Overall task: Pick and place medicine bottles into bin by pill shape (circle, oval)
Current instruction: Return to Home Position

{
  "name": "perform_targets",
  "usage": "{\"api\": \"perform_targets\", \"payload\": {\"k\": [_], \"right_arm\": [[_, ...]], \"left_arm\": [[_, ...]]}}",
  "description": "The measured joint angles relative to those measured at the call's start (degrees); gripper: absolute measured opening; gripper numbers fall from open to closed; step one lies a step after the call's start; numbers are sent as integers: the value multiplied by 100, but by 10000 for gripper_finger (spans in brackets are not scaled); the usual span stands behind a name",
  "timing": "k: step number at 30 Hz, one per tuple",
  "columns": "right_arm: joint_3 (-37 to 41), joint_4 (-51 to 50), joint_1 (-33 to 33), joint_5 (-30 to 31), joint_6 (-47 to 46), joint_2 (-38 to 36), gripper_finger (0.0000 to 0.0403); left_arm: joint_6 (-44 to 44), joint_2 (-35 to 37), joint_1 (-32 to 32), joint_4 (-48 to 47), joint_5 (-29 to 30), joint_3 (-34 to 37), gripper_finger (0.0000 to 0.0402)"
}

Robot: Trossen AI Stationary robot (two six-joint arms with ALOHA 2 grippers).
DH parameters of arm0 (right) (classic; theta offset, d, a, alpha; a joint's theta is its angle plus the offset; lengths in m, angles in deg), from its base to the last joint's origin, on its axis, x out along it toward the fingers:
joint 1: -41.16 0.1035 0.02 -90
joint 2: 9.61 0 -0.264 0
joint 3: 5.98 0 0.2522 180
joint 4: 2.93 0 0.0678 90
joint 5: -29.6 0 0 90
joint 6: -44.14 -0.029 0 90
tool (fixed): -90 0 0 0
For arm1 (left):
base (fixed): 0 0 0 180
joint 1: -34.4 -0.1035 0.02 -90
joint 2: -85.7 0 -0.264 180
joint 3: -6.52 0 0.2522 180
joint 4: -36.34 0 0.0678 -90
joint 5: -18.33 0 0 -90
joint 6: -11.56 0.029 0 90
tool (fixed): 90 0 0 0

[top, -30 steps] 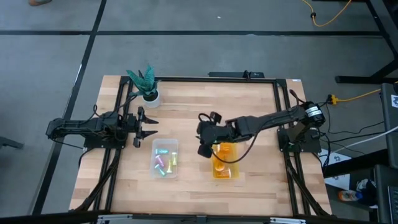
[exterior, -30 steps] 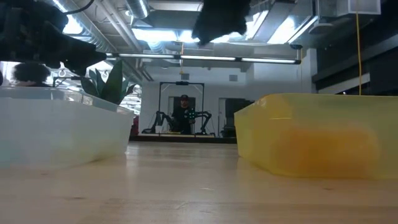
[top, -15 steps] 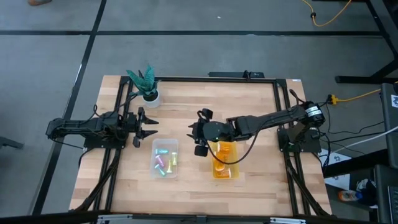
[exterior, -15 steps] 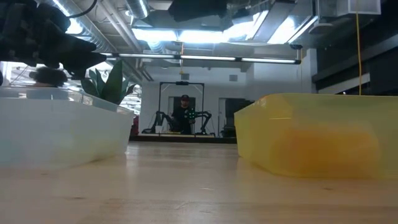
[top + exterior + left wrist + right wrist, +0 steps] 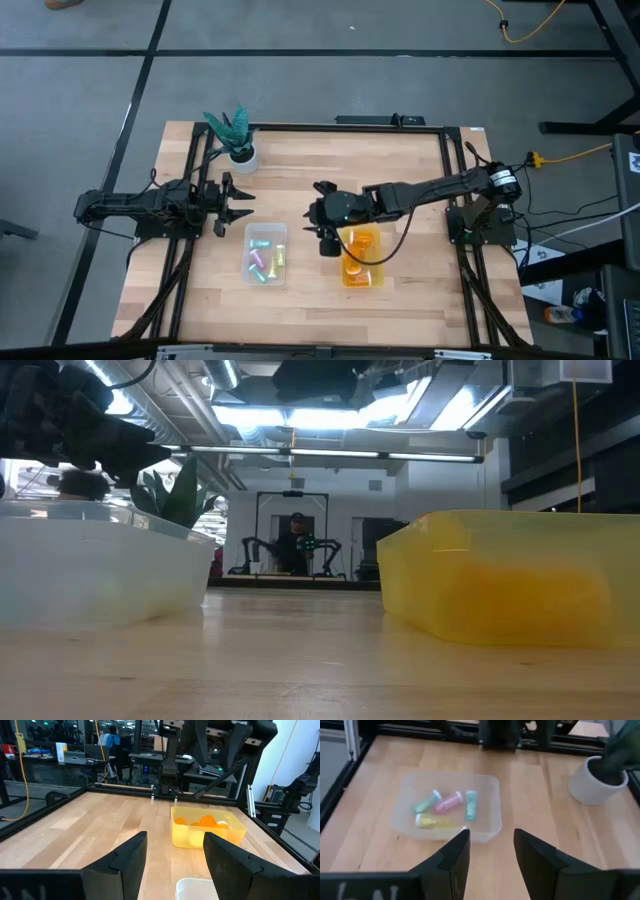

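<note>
A clear bin (image 5: 266, 253) holds several small bottles: green (image 5: 426, 801), pink (image 5: 449, 801), teal (image 5: 471, 805) and yellow (image 5: 432, 821). A yellow bin (image 5: 362, 257) holds orange bottles (image 5: 207, 821). My right gripper (image 5: 322, 218) is open and empty above the gap between the two bins; its wrist view (image 5: 490, 840) looks down on the clear bin (image 5: 447, 807). My left gripper (image 5: 238, 203) is open and empty, level above the table just beyond the clear bin's far-left corner; it also shows in its wrist view (image 5: 175, 845).
A potted green plant (image 5: 236, 138) stands at the table's far left; its white pot shows in the right wrist view (image 5: 597, 782). Black frame rails (image 5: 450, 180) run along the table's edges. Bare wood lies between the two bins (image 5: 300, 630). A person (image 5: 297, 545) stands far off in the room.
My right gripper has gone a little toward the table's left, off the yellow bin's far-left corner to above the gap between the two bins, and has turned a little about its wrist. The bins and bottles have stayed put.
</note>
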Motion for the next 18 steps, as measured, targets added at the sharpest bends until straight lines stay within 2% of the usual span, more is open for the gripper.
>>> {"api": "perform_targets", "payload": {"k": [11,18], "right_arm": [[365,-260,344,-413,-219,-49,155],[614,-874,572,-410,167,-711,155]], "left_arm": [[0,0,-2,0,2,0,190],[0,0,-2,0,2,2,190]]}}
